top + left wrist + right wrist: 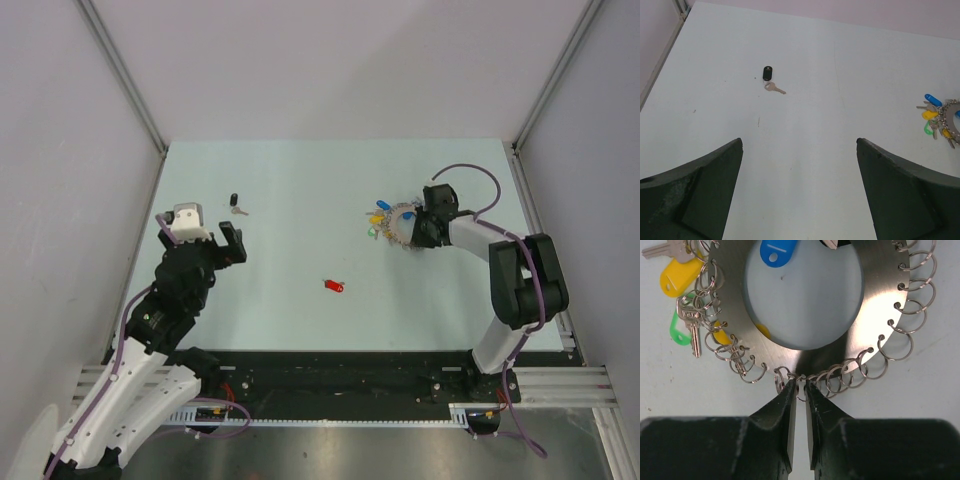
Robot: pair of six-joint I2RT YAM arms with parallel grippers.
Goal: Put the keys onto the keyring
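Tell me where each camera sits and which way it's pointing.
Top external: above and behind the arm bases, looking down on the pale table; both arms, left hand and right hand show.
Left wrist: on the left arm, facing forward across the table; its open dark fingers frame the bottom.
Right wrist: close above the flat silver metal keyring; its fingers nearly meet at the rim.
Shared: all three show the keyring.
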